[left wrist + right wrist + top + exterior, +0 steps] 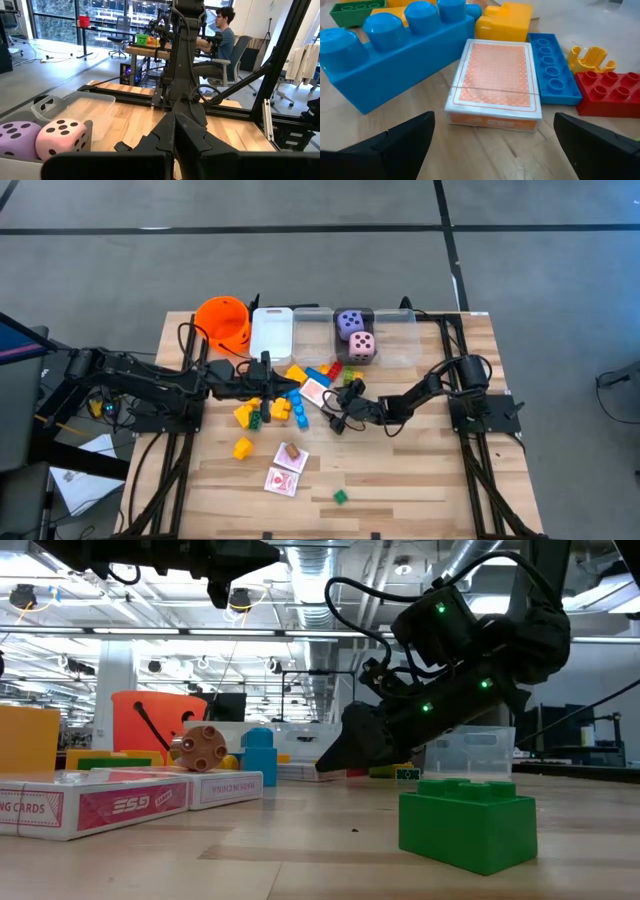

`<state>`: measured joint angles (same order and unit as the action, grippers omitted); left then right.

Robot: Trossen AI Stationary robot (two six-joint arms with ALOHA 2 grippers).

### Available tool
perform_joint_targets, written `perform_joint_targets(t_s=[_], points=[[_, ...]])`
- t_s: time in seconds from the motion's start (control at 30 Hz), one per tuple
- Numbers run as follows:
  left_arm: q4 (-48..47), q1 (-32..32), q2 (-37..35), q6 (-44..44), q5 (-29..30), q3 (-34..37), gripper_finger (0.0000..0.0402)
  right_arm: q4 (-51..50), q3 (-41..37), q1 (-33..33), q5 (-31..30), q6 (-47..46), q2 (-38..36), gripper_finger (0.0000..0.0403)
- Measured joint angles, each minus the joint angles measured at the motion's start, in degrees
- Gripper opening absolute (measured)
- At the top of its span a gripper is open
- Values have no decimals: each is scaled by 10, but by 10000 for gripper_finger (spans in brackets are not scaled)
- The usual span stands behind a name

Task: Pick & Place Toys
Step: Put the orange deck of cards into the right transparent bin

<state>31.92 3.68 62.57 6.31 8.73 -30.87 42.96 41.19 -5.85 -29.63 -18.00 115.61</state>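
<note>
So the right gripper (333, 418) sits just right of centre in the high view, down low over the wood table (420, 470), with its fingers (395, 142) spread wide apart and nothing between them. In the right wrist view they sit at the lower corners of the frame, either side of a deck of red-patterned playing cards (495, 85) in its clear wrap, not touching it. That deck (315, 392) is at the right-hand edge of the toy pile in the high view. Around it in the wrist view: a long blue block (395, 47) at upper left, a yellow block (505, 21) top centre, a flat blue piece (552, 67) touching the deck's right side, and a red block (607, 92) at right.

The left gripper (262, 375) is left of centre in the high view, above the yellow and blue blocks, fingers closed together, holding nothing as far as I can see.

Pink die (361, 346) and purple die (349, 323) are in a dark grey bin (395, 350) at upper centre, with the orange bucket (224, 323) to the left of the bin row. Two more card decks (286, 470) lie lower centre, and a small green block (340, 497) sits alone near the bottom.
</note>
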Motion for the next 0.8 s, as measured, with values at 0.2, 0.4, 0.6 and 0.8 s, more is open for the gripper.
perform_joint_targets(t_s=[0.2,0.4,0.6,0.8], points=[[0,0,0,0,0,0,0,-2,4,0,1,0,0,400],[9,0,0,0,0,0,0,-9,30,1,11,0,0,400],[17,0,0,0,0,0,0,-77,59,9,10,-4,-1,400],[16,0,0,0,0,0,0,-118,62,22,-1,-42,-1,400]])
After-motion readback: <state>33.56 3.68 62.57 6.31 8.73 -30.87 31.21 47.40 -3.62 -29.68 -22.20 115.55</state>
